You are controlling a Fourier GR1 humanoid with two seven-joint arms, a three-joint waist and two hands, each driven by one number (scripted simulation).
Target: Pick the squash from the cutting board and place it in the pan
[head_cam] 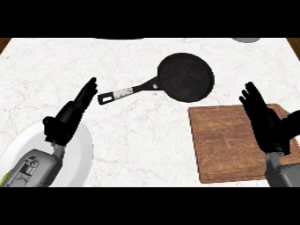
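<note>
Nearest, the right hand [269, 127] is hovering over the cutting board [220, 145], fingers straight and apart, perhaps hiding the unseen squash, while the left hand [66, 121] is resting open over the plate [81, 160].

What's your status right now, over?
Hands open: left hand over plate, right hand over cutting board. No squash visible; pan holds nothing. Nothing between board and pan.

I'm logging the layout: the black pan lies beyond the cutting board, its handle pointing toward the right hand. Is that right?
Not quite. The head view shows the pan with its handle pointing toward the left hand; the pan does lie beyond the cutting board.
</note>
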